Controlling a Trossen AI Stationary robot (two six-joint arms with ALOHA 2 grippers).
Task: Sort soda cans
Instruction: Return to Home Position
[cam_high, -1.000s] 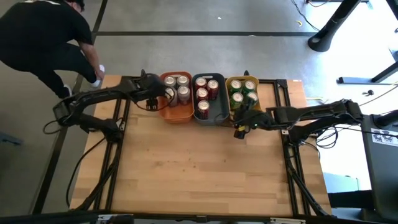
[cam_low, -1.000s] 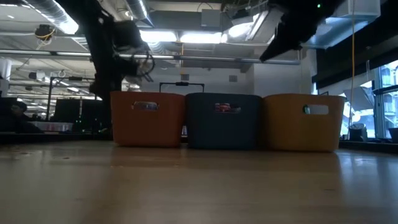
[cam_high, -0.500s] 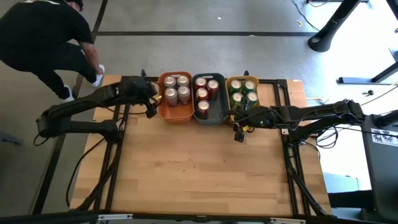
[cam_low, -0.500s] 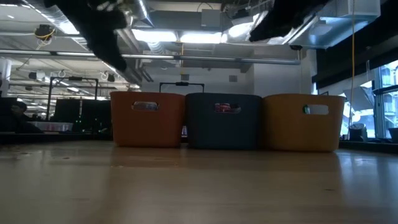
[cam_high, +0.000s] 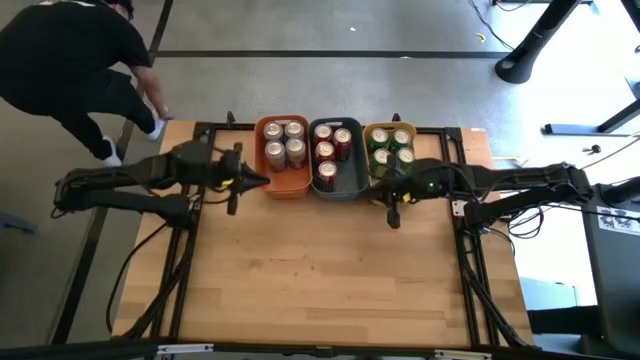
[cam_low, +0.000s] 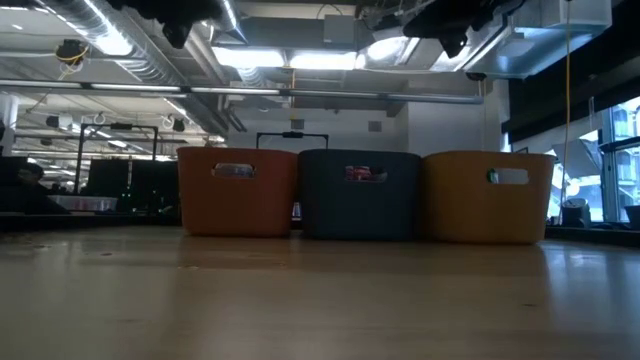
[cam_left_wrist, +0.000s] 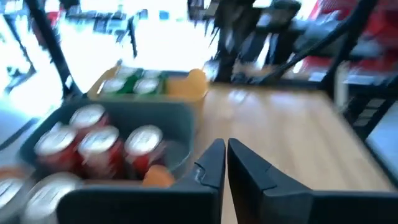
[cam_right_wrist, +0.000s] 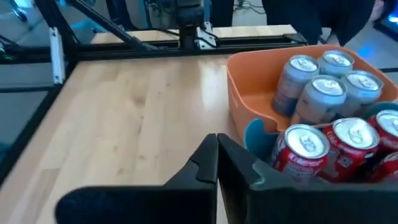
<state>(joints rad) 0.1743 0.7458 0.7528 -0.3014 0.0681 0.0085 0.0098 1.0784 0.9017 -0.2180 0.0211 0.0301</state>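
Note:
Three bins stand in a row at the table's far edge. The orange bin (cam_high: 283, 183) holds silver-grey soda cans (cam_high: 285, 145), the blue-grey bin (cam_high: 345, 186) holds red cans (cam_high: 327, 150), and the yellow bin (cam_high: 372, 133) holds green cans (cam_high: 392, 148). All the cans stand upright. My left gripper (cam_high: 258, 181) hangs shut and empty beside the orange bin's near left corner; its closed fingers (cam_left_wrist: 214, 163) show in the left wrist view. My right gripper (cam_high: 383, 192) hangs shut and empty at the yellow bin's near side, fingers (cam_right_wrist: 208, 160) together.
A person in black (cam_high: 70, 60) bends over at the table's far left corner. The wooden table top (cam_high: 320, 270) stretches bare from the bins to the near edge. Black frame rails (cam_high: 180, 260) run along both sides.
My left gripper has drawn back from over the orange bin toward the table's near edge. My right gripper has shifted a little along the yellow bin's near side. In the low view both arms have risen toward the top of the picture.

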